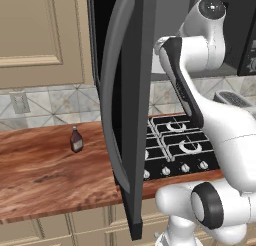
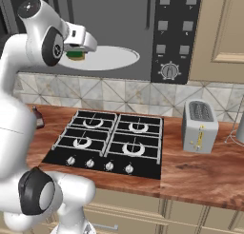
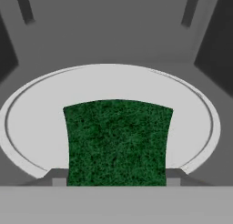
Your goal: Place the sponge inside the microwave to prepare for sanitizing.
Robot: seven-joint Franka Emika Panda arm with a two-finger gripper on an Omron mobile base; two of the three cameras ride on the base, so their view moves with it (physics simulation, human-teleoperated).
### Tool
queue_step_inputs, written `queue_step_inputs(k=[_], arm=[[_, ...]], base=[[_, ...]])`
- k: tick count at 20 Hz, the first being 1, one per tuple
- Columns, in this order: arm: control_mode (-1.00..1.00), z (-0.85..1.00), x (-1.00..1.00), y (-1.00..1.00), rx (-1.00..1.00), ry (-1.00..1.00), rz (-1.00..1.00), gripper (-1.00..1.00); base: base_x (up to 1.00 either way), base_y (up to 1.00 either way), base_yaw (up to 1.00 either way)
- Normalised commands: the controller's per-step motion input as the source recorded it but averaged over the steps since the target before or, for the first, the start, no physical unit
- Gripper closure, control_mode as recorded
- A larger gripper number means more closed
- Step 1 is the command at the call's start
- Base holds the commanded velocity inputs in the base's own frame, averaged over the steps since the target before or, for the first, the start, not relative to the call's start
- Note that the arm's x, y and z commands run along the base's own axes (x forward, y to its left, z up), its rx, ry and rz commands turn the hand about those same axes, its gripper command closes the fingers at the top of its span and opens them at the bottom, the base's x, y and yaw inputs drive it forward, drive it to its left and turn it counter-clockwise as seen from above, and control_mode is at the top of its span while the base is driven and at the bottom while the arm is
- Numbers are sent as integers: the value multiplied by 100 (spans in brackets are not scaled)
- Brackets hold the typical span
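Hand view: the green-topped rectangular sponge (image 3: pixel 117 143) is seen between the two light grey fingertips (image 3: pixel 58 178), which are set against its two sides, so the jaws are clamped on the sponge. It is held over the near part of the white round turntable (image 3: pixel 191 114); contact with the plate cannot be told. Bare plate is seen to both sides and beyond, then grey cavity wall. In the left base view, the open dark glass door (image 1: pixel 122 105) is swung out edge-on, close beside the white arm. In the right base view, the gripper (image 2: pixel 76 54) is reached into the black over-range microwave (image 2: pixel 119 14), above the black four-burner hob (image 2: pixel 109 142). A small brown bottle (image 1: pixel 76 139) stands apart on the wooden counter (image 1: pixel 40 175).
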Motion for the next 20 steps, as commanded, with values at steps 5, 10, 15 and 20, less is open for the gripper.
queue_step_inputs(k=[5,10,15,20], arm=[[-100,-5,50,-2,0,4,0,100],[-100,-12,35,-2,0,1,0,100],[-100,-36,23,-11,0,0,0,100],[-100,-39,16,-13,0,0,0,100]], base=[[0,0,0],[0,0,0],[0,0,0],[0,0,0]])
